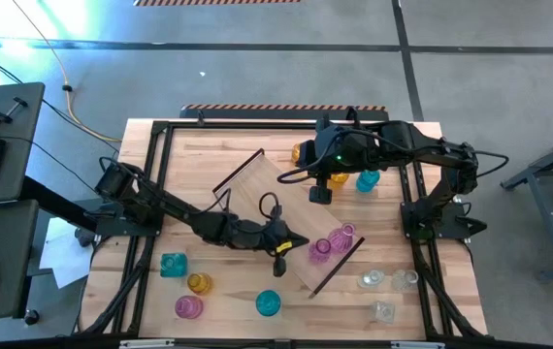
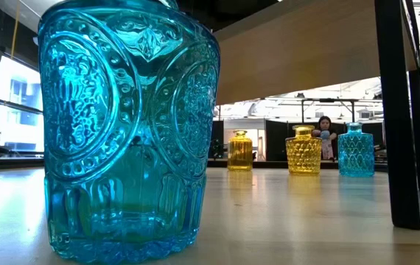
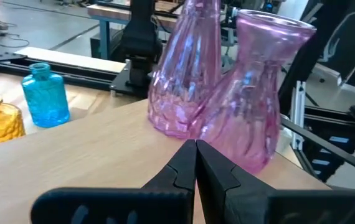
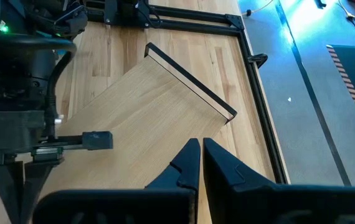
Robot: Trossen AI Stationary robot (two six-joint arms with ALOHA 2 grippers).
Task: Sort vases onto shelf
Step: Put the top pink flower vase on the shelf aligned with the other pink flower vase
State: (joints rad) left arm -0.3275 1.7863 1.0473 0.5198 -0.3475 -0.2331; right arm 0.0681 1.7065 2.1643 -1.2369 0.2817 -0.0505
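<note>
Embossed teal vase (image 2: 125,125) in foreground; two pink ribbed vases (image 3: 227,93) on light-wood shelf (image 1: 286,208); left gripper (image 3: 195,163) and right gripper (image 4: 200,160) both pressed together, empty.

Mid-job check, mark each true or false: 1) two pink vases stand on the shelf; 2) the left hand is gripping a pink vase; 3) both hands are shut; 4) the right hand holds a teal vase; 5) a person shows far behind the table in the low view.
1) True: two pink vases stand together on the shelf, near one end of it.
2) False: the left hand is shut and empty, just short of the pink vases.
3) True: the right hand is shut too, over the shelf.
4) False: it holds nothing; a teal vase stands on the table beside that arm.
5) True: a person shows in the room beyond.
</note>
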